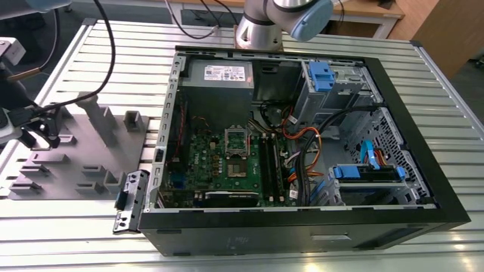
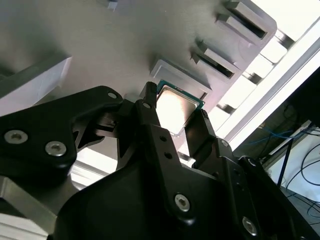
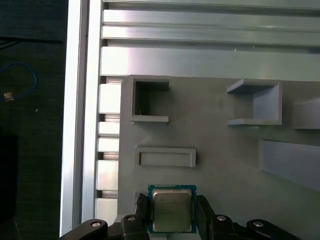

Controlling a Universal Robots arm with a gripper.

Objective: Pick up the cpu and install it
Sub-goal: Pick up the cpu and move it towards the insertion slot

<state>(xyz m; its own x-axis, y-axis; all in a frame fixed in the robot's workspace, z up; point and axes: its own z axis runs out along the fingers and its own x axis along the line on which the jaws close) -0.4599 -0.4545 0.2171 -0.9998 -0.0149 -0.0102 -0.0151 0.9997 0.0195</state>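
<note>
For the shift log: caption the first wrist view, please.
End effector gripping the cpu at the grey tray.

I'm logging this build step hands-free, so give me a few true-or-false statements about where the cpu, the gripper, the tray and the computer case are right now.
1. The gripper has the cpu between its fingers, which sit against two opposite edges. True.
2. The cpu is already seated in the motherboard socket. False: it is at the gripper, over the grey tray, apart from the socket.
3. The computer case lies on the table with its side open. True.
4. The grey tray lies to the exterior view's right of the computer case. False: it lies to the exterior view's left of it.
</note>
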